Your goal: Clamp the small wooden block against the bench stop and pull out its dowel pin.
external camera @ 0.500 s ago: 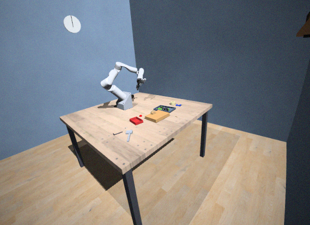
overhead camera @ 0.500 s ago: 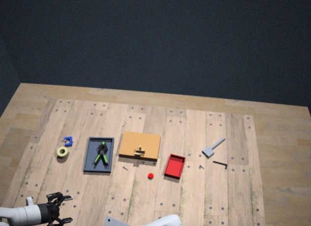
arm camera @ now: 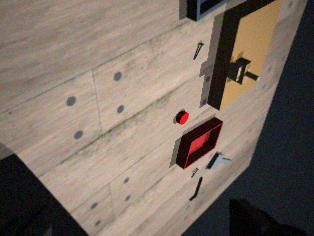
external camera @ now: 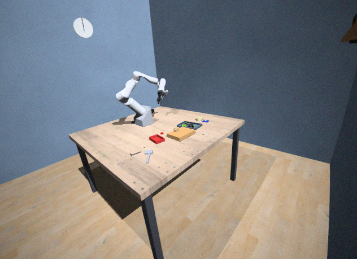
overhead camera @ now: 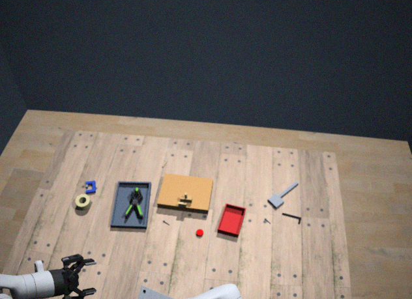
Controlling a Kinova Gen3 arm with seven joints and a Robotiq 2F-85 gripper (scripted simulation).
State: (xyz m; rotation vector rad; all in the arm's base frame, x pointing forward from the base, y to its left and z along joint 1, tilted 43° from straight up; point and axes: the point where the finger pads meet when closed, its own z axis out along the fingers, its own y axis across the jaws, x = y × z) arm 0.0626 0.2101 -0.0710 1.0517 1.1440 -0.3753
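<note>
Exterior: gripper (overhead camera: 91, 276) (external camera: 158, 101) high above tabletop (overhead camera: 126, 256) (external camera: 115, 135) (arm camera: 140, 90).

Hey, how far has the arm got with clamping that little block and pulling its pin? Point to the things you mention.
Nothing looks finished. The gripper (overhead camera: 92, 276) (external camera: 158, 101) is open and empty, away from the bench board (overhead camera: 173, 186) (external camera: 181, 134) (arm camera: 260, 30). The spring clamp (overhead camera: 134, 202) lies in the blue-grey tray (overhead camera: 115, 206), so clamping remains. Small wooden pieces (overhead camera: 185, 199) (external camera: 175, 129) stand on the board; whether anything loose sits between them isn't clear. Pulling the pin and setting it down also appear left.
</note>
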